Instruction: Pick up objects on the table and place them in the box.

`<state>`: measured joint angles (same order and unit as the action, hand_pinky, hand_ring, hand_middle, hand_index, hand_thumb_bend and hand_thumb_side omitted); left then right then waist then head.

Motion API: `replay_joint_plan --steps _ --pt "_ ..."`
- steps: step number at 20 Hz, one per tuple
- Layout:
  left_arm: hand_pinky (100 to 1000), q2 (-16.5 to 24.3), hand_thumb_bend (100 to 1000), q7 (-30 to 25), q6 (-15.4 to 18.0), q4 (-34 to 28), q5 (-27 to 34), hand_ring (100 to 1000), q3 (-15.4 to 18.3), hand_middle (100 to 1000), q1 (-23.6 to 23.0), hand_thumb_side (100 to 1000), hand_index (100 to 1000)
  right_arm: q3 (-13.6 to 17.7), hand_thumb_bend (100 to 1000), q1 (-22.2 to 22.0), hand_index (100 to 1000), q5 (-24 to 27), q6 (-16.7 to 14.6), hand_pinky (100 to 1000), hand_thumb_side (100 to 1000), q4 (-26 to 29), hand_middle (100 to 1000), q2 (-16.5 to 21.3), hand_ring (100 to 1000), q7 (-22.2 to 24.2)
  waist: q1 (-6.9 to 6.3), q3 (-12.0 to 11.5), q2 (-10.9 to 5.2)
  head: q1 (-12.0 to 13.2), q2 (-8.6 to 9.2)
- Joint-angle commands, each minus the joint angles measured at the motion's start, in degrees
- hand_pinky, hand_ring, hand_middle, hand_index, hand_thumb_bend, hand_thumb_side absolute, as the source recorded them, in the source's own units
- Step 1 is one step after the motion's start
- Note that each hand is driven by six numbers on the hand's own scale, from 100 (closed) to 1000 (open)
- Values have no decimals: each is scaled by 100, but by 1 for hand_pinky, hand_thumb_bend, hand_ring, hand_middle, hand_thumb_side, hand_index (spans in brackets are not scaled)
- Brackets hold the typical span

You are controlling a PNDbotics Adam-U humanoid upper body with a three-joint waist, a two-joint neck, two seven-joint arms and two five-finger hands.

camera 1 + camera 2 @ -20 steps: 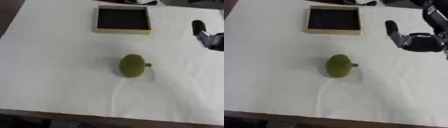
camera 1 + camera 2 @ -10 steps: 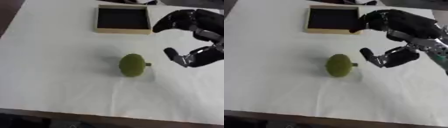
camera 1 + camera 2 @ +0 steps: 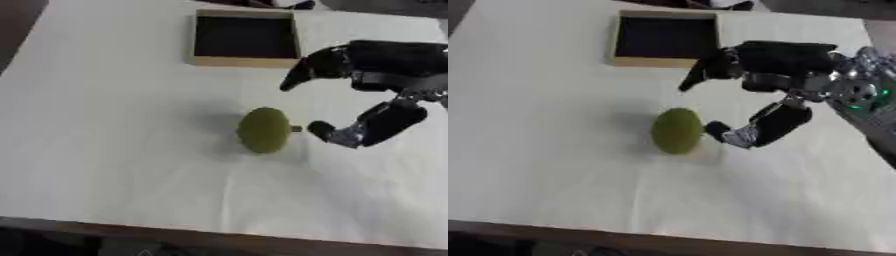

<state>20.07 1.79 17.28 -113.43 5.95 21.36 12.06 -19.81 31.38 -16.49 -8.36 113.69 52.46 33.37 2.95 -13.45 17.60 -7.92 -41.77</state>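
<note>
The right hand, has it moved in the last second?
Yes. The right hand has come in from the table's right edge toward the green fruit, and is now open beside it, below the box.

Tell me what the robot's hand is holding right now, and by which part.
Nothing is held. The right hand is open beside the green fruit, thumb near its stem end and fingers spread above, not closed on it. The left hand is not in view.

Even, bright light falls on the white bench (image 3: 105,150). Both views are soft and blurred. A faint shadow lies left of the green fruit (image 3: 264,129), away from the fingers (image 3: 302,77).
</note>
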Motion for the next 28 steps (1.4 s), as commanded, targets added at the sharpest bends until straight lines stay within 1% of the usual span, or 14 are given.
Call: replay_joint_plan --steps 1,3,6,10,14,19,23,24,25,26,28 --pt "657 79 100 -36 -13 -116 25 764 5 741 34 573 764 28 276 111 862 -25 166 847 100 90 779 -25 808 112 -21 -11 -109 -18 -17" --pt "657 75 100 -47 -20 -116 33 764 4 741 41 573 764 8 251 129 874 -31 252 845 106 90 776 -83 806 178 -15 -17 -107 -28 -20" --pt "657 69 100 -58 -29 -116 41 765 4 741 41 573 764 -11 229 165 890 -80 356 843 178 90 770 -174 803 242 -10 -25 -105 -38 -23" --pt "657 62 100 -76 -38 -116 50 765 -2 741 49 573 764 -74 224 252 902 -199 492 844 204 29 771 -309 810 249 -2 -31 -101 -48 -20" --pt "656 53 100 -95 -49 -116 59 766 -8 742 55 574 764 -164 206 338 909 -303 581 843 219 -171 775 -451 811 287 8 -39 -92 -55 -20" --pt "657 36 100 -133 -63 -116 72 767 -21 743 64 573 764 -279 191 443 909 -470 684 841 224 -579 772 -702 807 347 12 -48 -77 -74 -10" --pt "656 15 100 -161 -76 -116 82 767 -28 743 70 573 764 -335 195 529 903 -616 685 840 229 -985 761 -961 803 335 6 -58 -61 -90 0" --pt "656 11 100 -168 -77 -116 84 767 -30 743 73 573 764 -354 188 546 902 -667 672 841 244 -1099 761 -1018 804 334 5 -63 -57 -96 2" --pt "656 7 100 -173 -77 -116 86 768 -31 744 76 574 764 -371 139 561 901 -725 657 841 290 -1216 761 -1074 804 322 4 -68 -51 -101 7" --pt "656 2 100 -177 -78 -116 88 768 -31 744 76 573 764 -385 104 574 900 -785 637 841 316 -1326 762 -1125 804 292 3 -72 -44 -104 10" --pt "656 -5 100 -186 -80 -116 90 768 -31 744 76 573 764 -422 108 589 899 -880 591 841 317 -1510 763 -1209 803 235 3 -77 -34 -110 12"
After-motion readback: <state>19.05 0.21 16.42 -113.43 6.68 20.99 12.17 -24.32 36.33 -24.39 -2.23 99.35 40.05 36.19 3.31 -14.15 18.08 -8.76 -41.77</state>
